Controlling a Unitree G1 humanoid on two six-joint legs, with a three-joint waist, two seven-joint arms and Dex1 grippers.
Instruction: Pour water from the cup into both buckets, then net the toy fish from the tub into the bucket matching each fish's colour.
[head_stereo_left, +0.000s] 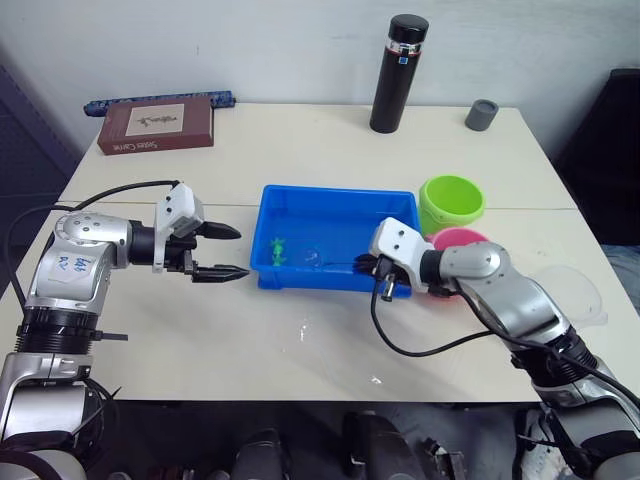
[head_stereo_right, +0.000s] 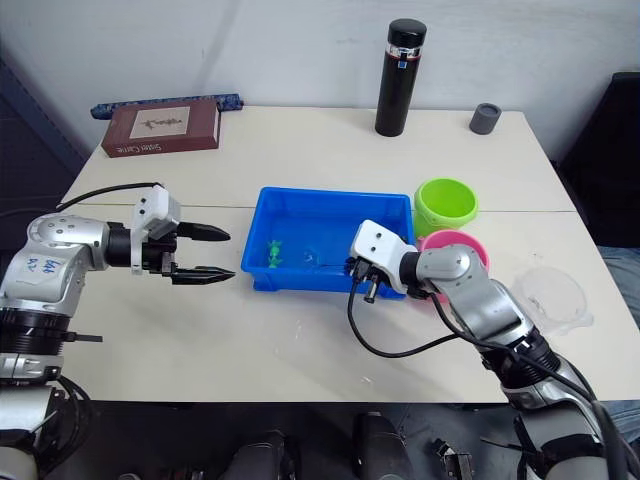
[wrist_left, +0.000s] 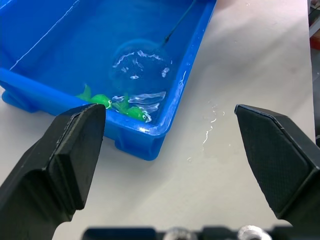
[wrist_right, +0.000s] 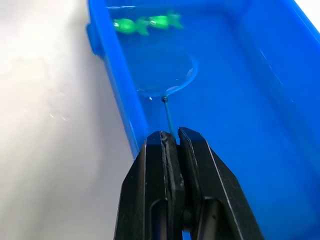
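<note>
On the pale table (head_stereo_left: 300, 360), we are clamping the net (wrist_right: 167, 75) in our right pincer (wrist_right: 172, 142) to scoop seemingly two green fish (wrist_right: 145, 23) from the tub (head_stereo_left: 290, 205), our left pincer (head_stereo_left: 222, 252) gaping idle.

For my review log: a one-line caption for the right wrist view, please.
Right gripper clamps the net by its wire handle, hoop lowered in the blue tub short of two green fish.

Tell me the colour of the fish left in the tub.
Bright green, both fish; the right wrist view shows them best, in the blue tub.
</note>
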